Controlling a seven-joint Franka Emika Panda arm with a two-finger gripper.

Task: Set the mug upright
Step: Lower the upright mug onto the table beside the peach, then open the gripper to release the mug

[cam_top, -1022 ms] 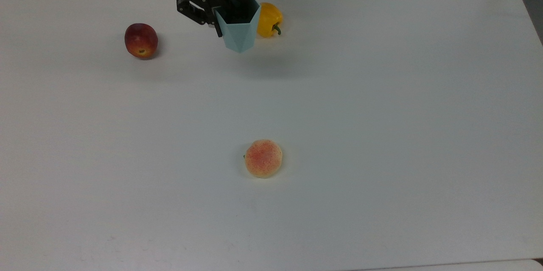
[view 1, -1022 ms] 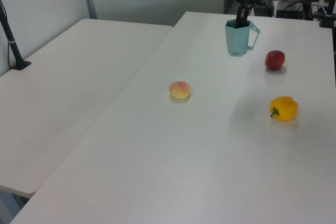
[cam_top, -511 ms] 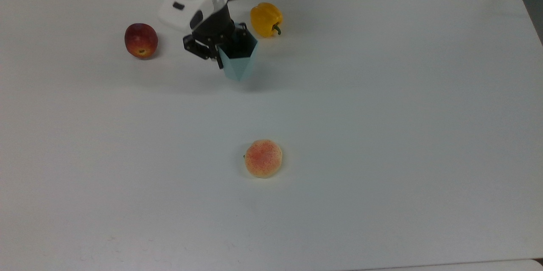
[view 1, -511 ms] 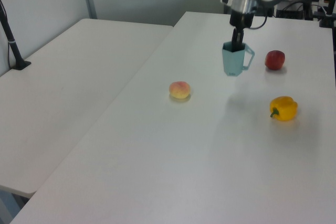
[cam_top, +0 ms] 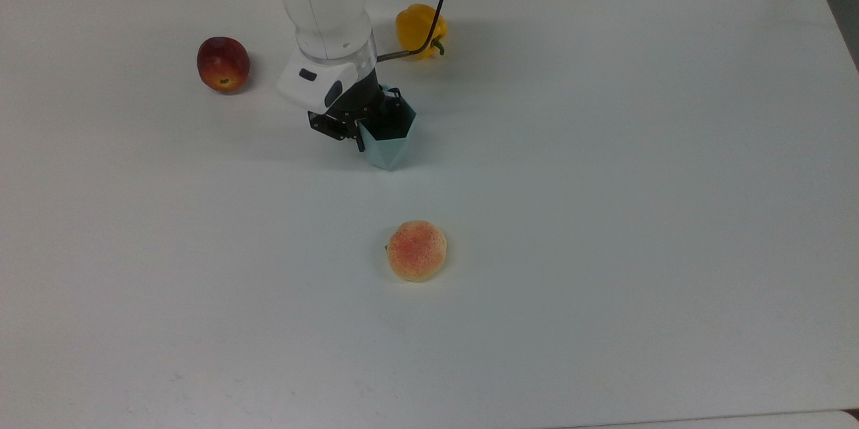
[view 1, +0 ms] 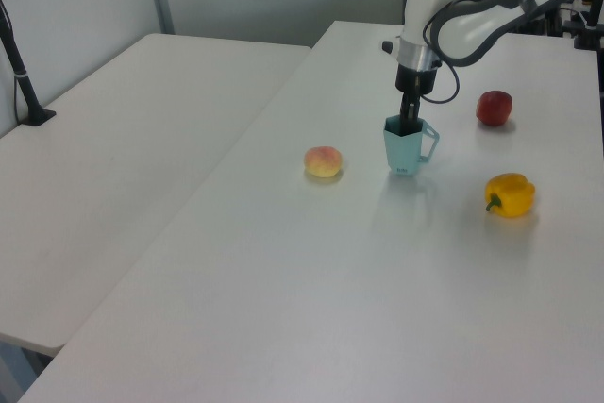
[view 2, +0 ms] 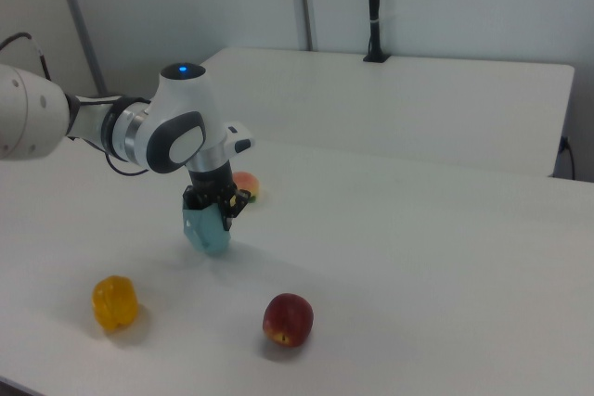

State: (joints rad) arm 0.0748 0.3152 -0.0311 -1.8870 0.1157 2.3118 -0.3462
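The end effector [cam_top: 366,125] is clamped on the mug [cam_top: 389,141], one finger inside the rim and one outside on the wall. The mug hangs mouth-up, narrow base down, handle pointing to the left view's right. Compared with a second ago the arm has carried the mug away from the table's [cam_top: 604,214] far edge, in the top view, toward the table's middle, and lowered it: earlier it was up beside the yellow pepper [cam_top: 419,29], now it sits near the surface, between the pepper and the peach [cam_top: 417,250]. In the left view the mug [view 1: 406,146] has its base at or just above the table with a faint shadow right under it; contact cannot be confirmed. The right view shows the mug [view 2: 206,229] slightly tilted under the end effector [view 2: 212,209]. The red apple [cam_top: 223,64] lies well apart at the top view's left and is untouched. Judgement: the reorienting looks done and the task is nearly complete. What remains is probably setting the base flat and releasing. Risk: if released while tilted, the narrow base could let the mug tip over.
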